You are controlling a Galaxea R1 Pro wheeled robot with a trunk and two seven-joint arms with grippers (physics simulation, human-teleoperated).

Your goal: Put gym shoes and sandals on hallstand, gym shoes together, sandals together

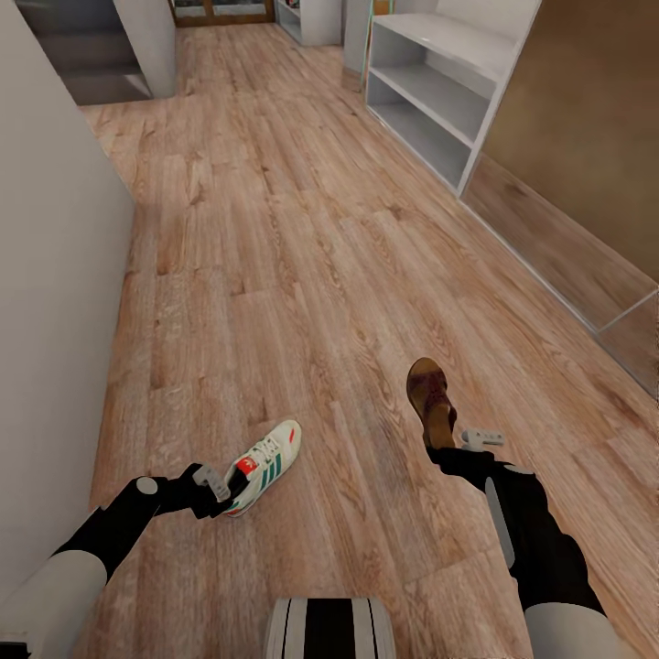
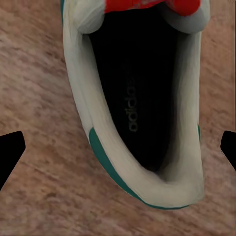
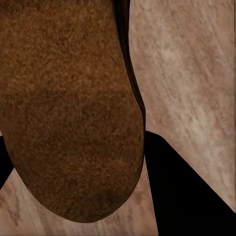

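A gym shoe (image 1: 264, 462) is standing on the wood floor, its heel between the left gripper's open fingers; in the left wrist view the shoe (image 2: 142, 108) is seen from the heel end, opening facing the camera, w/ a dark fingertip (image 2: 10, 152) at either side of the frame. Those fingers aren't being pressed onto the heel. The shoe's long axis is running away from the gripper, toe fwd and slightly to the right. A sandal (image 1: 432, 400) is being carried at its heel end by the right gripper (image 1: 462, 446); in the right wrist view the sandal (image 3: 69, 108) is seen close up, w/ a dark finger (image 3: 187, 187) beside it, so the grip looks closed on it, though contact isn't being shown clearly. Its long axis is also pointing fwd, away from the robot. The shoe rack (image 1: 439, 91) is standing well ahead and to the right, along the right wall, so it's being judged nearer to the right arm; the sandal is probably the easier one to be set down first, once the base is brought closer.
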